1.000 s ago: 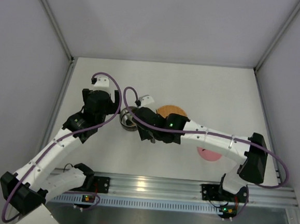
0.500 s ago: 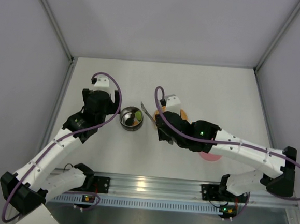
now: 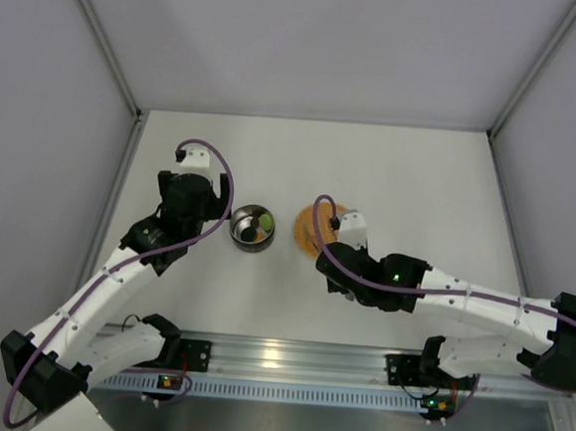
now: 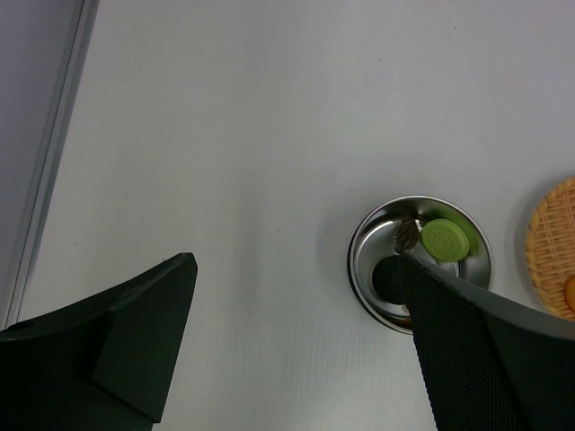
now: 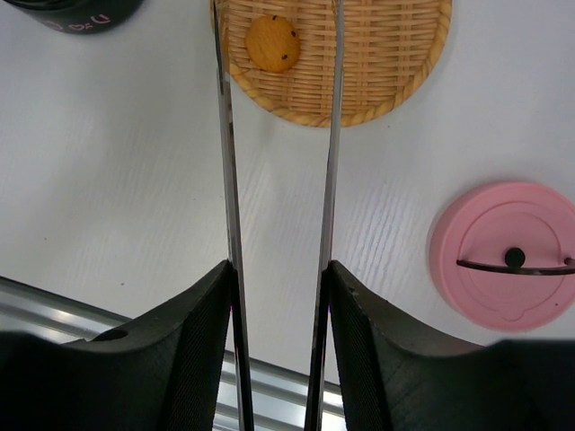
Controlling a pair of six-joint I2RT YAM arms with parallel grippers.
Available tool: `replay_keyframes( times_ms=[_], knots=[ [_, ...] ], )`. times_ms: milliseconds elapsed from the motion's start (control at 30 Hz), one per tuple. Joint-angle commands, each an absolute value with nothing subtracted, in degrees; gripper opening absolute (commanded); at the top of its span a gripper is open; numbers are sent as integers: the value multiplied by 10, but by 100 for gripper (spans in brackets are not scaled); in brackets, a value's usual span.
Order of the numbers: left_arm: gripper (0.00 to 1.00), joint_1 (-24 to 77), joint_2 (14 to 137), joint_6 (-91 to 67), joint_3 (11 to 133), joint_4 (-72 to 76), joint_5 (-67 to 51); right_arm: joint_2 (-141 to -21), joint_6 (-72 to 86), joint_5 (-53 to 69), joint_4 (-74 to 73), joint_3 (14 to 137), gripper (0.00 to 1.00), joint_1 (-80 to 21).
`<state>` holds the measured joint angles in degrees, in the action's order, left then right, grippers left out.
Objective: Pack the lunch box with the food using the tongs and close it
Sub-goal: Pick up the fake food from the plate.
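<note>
Two thin silver-grey arms of the tongs (image 5: 226, 162) are pinched narrowly between the black ribbed fingers (image 5: 202, 341) of the right gripper (image 5: 278, 269), nearest on the white table (image 3: 421, 176). Beside it to the right, the smooth pink domed lid (image 5: 503, 269) is laid flat, a thin black handle across it; from above it is hidden by the right arm (image 3: 461, 299). Farther on, the tong arms are run over the flat orange woven disc (image 5: 377, 63), where one orange speckled piece (image 5: 272, 42) lies. Left of the disc and apart from it, the round shiny steel bowl (image 4: 359, 269) is uncovered, with a green piece (image 4: 446, 240), a brown piece (image 4: 406, 235) and a black piece (image 4: 386, 278) inside. The left gripper (image 4: 292, 262) is spread wide and empty, just left of the bowl.
</note>
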<state>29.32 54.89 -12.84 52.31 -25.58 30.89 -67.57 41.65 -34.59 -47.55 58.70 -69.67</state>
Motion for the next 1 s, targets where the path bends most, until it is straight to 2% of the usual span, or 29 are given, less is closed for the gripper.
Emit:
replay_keyframes(
  times_ms=[0,600,967],
  knots=[
    [99,295,543,-123,543,-250,307,-670,432,-350,-461,577,44,-695],
    [99,294,546,-123,542,-250,307,-708,424,-315,-405,546,40,-681],
    [99,294,546,-123,542,-250,306,-694,417,-278,-373,514,38,-654]
  ],
)
